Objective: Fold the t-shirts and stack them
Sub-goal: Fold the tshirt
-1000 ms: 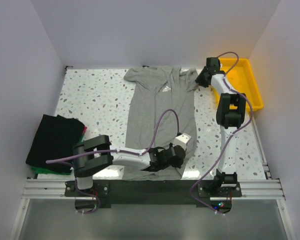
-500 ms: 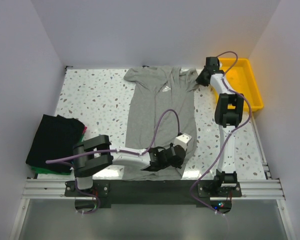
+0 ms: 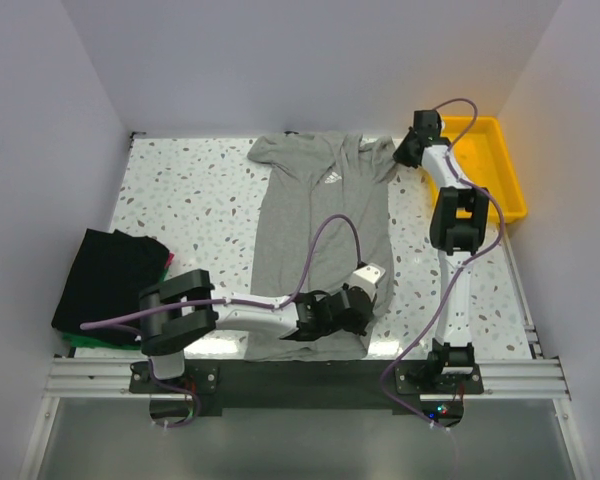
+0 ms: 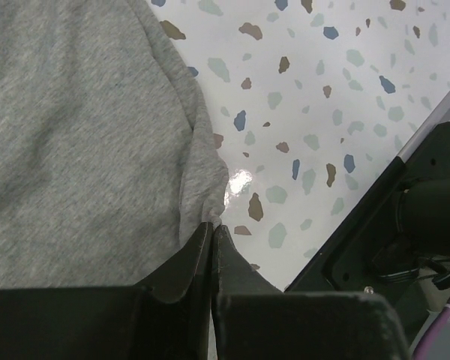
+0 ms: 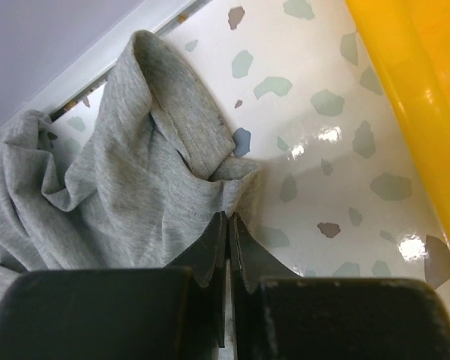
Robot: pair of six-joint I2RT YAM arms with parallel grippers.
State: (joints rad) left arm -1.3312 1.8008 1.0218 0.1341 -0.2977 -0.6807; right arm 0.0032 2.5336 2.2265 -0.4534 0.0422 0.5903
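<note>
The heather-grey t-shirt point(image 3: 320, 235) with a small white chest logo lies flat down the middle of the table, collar at the far end. My left gripper point(image 3: 323, 312) is shut on its near right hem corner; in the left wrist view the closed fingertips point(image 4: 212, 225) pinch the hem edge point(image 4: 202, 172). My right gripper point(image 3: 400, 155) is shut on the bunched far right sleeve point(image 5: 172, 172), with the fingertips point(image 5: 226, 217) closed on the fabric. A folded black t-shirt point(image 3: 110, 275) lies on a green one point(image 3: 75, 340) at the left.
A yellow plastic tray point(image 3: 495, 165) stands at the far right, just beside my right gripper; its wall shows in the right wrist view point(image 5: 412, 97). White walls close in the left, back and right. The right arm's base point(image 4: 412, 217) shows in the left wrist view.
My right gripper has shifted slightly toward the far edge with the sleeve. My left arm has moved only slightly at the hem corner.
</note>
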